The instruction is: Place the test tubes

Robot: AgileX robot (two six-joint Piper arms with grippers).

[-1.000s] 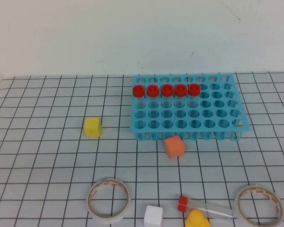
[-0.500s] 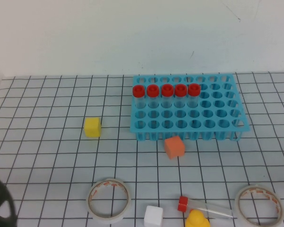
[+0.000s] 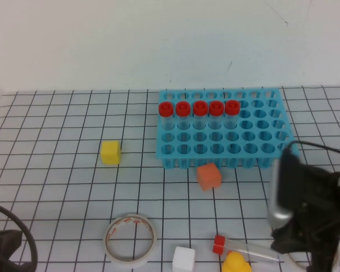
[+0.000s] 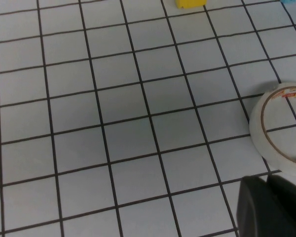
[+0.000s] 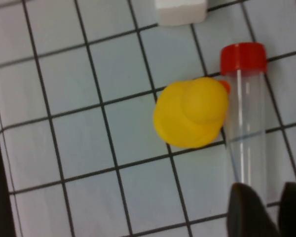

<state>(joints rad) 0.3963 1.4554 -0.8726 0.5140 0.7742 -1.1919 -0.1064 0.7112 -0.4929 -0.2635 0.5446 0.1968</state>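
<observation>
Noted one loose test tube (image 3: pixel 246 250) lying flat on the gridded worktop (image 3: pixel 56 187) near the front edge, red cap toward the left, resting against a yellow duck (image 3: pixel 236 262). Counted five red-capped tubes (image 3: pixel 199 107) upright side by side in one row of the blue rack (image 3: pixel 260 148), starting at its left end.

Located right hand (image 5: pixel 274 212) low over the near right of the worktop, at the loose tube's clear bottom end. Fingertips parted only a little, gripping nothing, one tip just beside the tube's end.

Located left hand (image 4: pixel 274 210) at the near left corner, closed tight and empty, near a tape roll (image 3: pixel 130 238).

Logged bystanders: white cube (image 3: pixel 183 258) left of the duck, orange cube (image 3: pixel 208 175) just in front of the rack, yellow cube (image 3: pixel 110 152) well off to the rack's left.
</observation>
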